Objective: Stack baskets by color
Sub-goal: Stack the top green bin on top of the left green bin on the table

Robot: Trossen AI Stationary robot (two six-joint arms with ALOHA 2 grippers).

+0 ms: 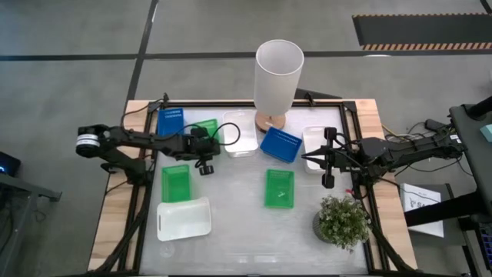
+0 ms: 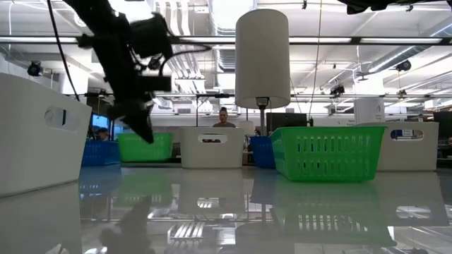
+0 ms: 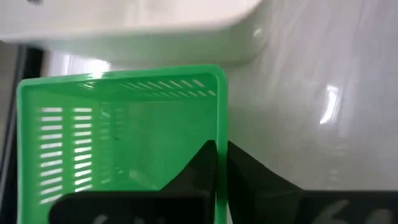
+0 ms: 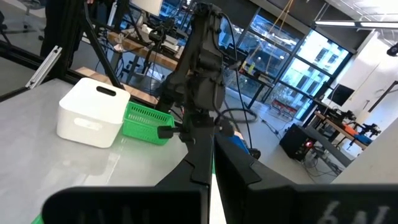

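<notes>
A green basket (image 1: 175, 182) lies at the table's left, with a white basket (image 1: 184, 218) on its near side. My left gripper (image 3: 221, 149) slants down over the back green basket's near wall and is shut on it. Farther back a blue basket (image 1: 170, 121), a green basket (image 1: 206, 131), a white basket (image 1: 240, 135), a blue basket (image 1: 280, 145) and a white basket (image 1: 315, 138) stand in a row. Another green basket (image 1: 279, 188) rests near the middle. My right gripper (image 1: 311, 157) hangs level above the right side, shut and holding nothing. My left gripper holds the back green basket's near wall (image 3: 221, 134). One finger (image 3: 199, 165) is inside the basket and the other (image 3: 249, 171) outside, pinching the wall. The fingers come slanting down from the left. Whether the basket is clear of the table, I cannot tell.
A tall white cylinder (image 1: 277, 73) on a wooden foot stands at the back centre. A potted plant (image 1: 342, 219) sits at the near right. Bare tabletop (image 1: 238, 200) lies between the two near green baskets. Black frame rails run along the table's sides.
</notes>
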